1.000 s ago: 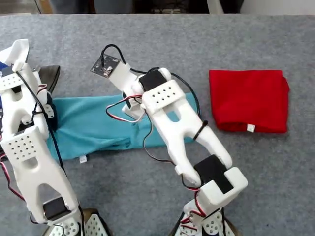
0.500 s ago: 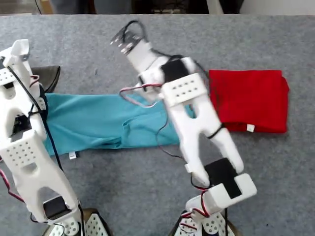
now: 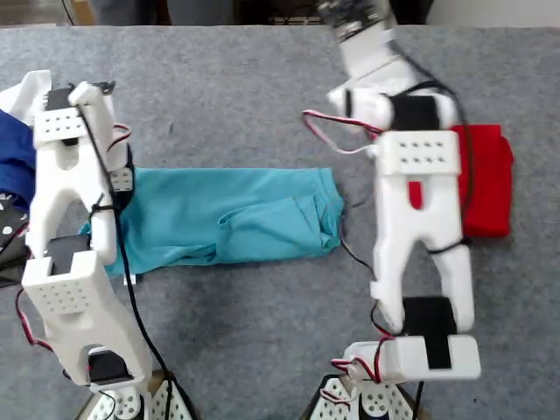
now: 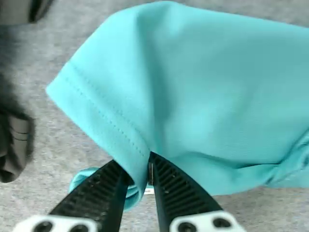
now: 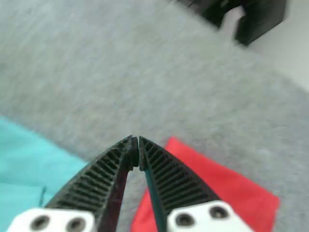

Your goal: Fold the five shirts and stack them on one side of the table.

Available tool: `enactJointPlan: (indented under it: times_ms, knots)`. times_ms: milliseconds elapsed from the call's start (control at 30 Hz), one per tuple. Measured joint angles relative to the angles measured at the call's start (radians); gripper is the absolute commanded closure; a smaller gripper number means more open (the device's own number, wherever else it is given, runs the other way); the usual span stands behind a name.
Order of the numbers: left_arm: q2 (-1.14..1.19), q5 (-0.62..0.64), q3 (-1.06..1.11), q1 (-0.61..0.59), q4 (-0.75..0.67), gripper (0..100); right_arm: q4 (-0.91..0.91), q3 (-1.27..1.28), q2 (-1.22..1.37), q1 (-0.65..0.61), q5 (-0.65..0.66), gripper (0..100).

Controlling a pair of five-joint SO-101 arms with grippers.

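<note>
Because the teal shirt (image 3: pixel 227 223) is thin, limp knit, expect it to sag, stretch and drag on the grey table cover (image 3: pixel 219 87) rather than hold any shape; it looks very light, and nothing about it is fragile. It lies as a long band across the left and middle of the high view, with its white label (image 3: pixel 129 279) at the lower left corner and loose wrinkles bunched toward its right end.

Your left gripper (image 4: pixel 141 170) is pinching the stitched hem at the shirt's left end, with the fabric draping away from the ribbed fingers in a raised peak. That doubled hem is the firmest place to take it, and I judge it safer than the single layer, which would slide out of a shallow bite. Take enough cloth that both layers sit between the pads.

At the left edge of the high view sits a dark blue cloth (image 3: pixel 13 162), probably another shirt waiting.

Farther right, the red shirt (image 3: pixel 490 184) lies folded into a compact block, partly under the right arm. A soft stack like that will shift if you brush it.

Farthest, at the top of the frame, your right gripper (image 5: pixel 135 145) hangs above bare table with its fingers pressed together on nothing.
</note>
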Motion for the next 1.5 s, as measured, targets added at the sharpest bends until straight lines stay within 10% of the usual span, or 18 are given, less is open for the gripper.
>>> enactJointPlan:
  times_ms: [667,1500]
  knots:
    - [-0.172,0.086,-0.008,0.606,-0.068,97,-0.098,0.000,-0.195,0.368,0.000,98.4]
    - [0.143,0.308,-0.414,0.832,-0.173,97,-0.112,0.000,-0.195,0.448,0.000,98.4]
